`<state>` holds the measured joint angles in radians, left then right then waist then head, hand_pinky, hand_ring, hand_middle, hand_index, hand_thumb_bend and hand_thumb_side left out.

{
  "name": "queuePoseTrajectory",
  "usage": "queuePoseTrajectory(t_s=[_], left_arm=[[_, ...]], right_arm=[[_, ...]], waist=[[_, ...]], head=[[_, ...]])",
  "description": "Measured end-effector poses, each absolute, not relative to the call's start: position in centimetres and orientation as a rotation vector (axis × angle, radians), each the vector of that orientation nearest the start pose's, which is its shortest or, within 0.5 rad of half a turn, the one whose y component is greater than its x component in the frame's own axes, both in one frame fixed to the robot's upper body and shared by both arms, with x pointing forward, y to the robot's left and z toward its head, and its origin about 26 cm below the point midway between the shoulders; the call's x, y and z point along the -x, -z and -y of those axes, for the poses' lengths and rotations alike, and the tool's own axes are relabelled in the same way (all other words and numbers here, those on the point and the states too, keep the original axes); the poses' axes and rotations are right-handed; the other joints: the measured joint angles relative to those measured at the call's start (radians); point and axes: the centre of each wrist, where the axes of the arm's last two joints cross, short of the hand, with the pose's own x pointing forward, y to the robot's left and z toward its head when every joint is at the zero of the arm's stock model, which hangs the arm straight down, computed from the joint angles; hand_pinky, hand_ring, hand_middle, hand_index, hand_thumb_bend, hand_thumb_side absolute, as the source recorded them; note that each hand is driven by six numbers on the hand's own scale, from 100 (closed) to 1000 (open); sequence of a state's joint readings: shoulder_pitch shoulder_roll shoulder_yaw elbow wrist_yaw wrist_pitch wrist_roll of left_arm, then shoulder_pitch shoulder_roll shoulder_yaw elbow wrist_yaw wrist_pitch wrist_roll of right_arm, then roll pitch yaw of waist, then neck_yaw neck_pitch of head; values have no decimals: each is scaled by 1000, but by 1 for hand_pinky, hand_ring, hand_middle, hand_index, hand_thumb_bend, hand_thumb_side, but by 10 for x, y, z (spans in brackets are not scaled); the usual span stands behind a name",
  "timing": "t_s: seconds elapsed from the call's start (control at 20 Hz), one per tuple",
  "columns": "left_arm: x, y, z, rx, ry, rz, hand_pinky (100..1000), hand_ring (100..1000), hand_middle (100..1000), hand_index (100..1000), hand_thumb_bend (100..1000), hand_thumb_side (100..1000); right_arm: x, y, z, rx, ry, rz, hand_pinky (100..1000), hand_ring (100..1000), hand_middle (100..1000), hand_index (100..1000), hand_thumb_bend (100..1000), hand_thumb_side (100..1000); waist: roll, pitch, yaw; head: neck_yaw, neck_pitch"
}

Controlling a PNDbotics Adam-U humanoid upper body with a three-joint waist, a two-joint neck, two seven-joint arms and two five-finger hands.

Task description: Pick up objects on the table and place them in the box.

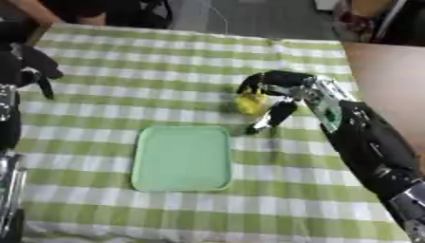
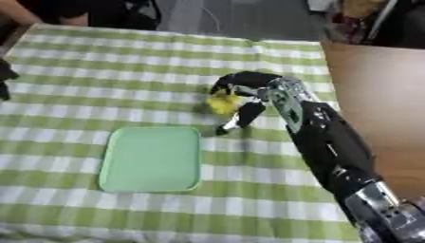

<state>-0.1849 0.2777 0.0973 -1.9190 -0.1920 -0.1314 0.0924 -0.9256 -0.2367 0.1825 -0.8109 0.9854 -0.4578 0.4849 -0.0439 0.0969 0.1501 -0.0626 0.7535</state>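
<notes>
A small yellow object sits on the green-and-white checked tablecloth, right of the middle. My right hand comes in from the lower right and arches over it, fingers curled down on its far side and thumb on its near side, but the hand is still open around it. A shallow light-green tray with rounded corners lies empty just in front and to the left of the object. My left hand hangs at the left edge, well away from both, fingers relaxed and holding nothing.
A brown wooden surface borders the cloth on the right, close behind my right forearm. The cloth's far edge runs along the top, with dark furniture beyond it.
</notes>
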Motion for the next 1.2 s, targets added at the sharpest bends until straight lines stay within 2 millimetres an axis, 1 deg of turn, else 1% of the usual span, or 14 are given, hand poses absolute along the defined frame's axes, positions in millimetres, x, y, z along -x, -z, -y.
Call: queuePoseTrajectory(t_s=[0.3,0.35,0.4,0.45,0.5,0.55,0.6,0.65,0.7,0.75,0.8,0.95,1.05,1.2], left_arm=[[-299,-157,-290,-465,281,2245,233,438,463,425,675,1000],[-299,-157,-289,-463,279,2248,233,439,463,425,675,1000],[-299,-158,-289,-461,278,2251,233,439,463,425,675,1000],[-299,-158,-289,-461,279,2252,233,439,463,425,675,1000],[-299,-158,-289,-460,279,2253,233,439,463,425,675,1000],[-299,-158,-289,-460,280,2253,233,439,464,425,675,1000],[-299,-158,-289,-460,280,2253,233,439,464,425,675,1000],[-299,-158,-289,-459,281,2254,233,439,464,425,675,1000],[-299,-158,-289,-459,281,2254,233,439,464,425,675,1000],[-299,-158,-289,-459,281,2254,233,439,464,425,675,1000],[-299,-158,-289,-459,281,2254,233,439,464,425,675,1000],[-299,-158,-288,-457,282,2254,233,439,464,425,675,1000],[-299,-158,-288,-454,284,2255,232,440,464,425,675,1000],[-299,-158,-287,-450,285,2254,232,440,464,425,675,1000]], right_arm=[[-484,-125,201,563,-1884,1390,598,684,806,856,674,504],[-484,-125,200,570,-1885,1392,557,651,791,848,660,486],[-484,-125,200,578,-1889,1391,563,655,793,849,662,488],[-484,-125,200,586,-1892,1392,499,600,765,830,628,469],[-484,-125,200,593,-1894,1392,505,605,768,832,632,470],[-484,-124,199,598,-1896,1395,431,537,729,802,581,456],[-484,-124,198,602,-1898,1400,398,501,702,779,533,447],[-484,-123,197,606,-1897,1408,318,442,653,740,406,449],[-484,-123,197,609,-1892,1419,250,402,612,707,227,475],[-484,-122,197,613,-1884,1433,166,357,565,663,100,503],[-484,-121,198,616,-1872,1450,113,327,526,629,100,533],[-482,-117,199,632,-1822,1520,100,218,397,519,100,621],[-482,-116,199,649,-1792,1569,100,179,353,495,100,636],[-482,-117,197,670,-1765,1623,100,114,285,497,100,614]], waist=[[2,11,13],[3,12,16],[3,14,17],[4,14,19],[4,14,19],[4,14,19],[4,14,19],[4,14,19],[4,14,19],[4,14,19],[4,15,19],[5,15,19],[5,15,18],[5,15,18]], head=[[-2,-5],[-4,-8],[-6,-9],[-7,-9],[-8,-9],[-9,-9],[-9,-9],[-9,-9],[-9,-9],[-9,-9],[-9,-9],[-9,-9],[-9,-9],[-9,-9]])
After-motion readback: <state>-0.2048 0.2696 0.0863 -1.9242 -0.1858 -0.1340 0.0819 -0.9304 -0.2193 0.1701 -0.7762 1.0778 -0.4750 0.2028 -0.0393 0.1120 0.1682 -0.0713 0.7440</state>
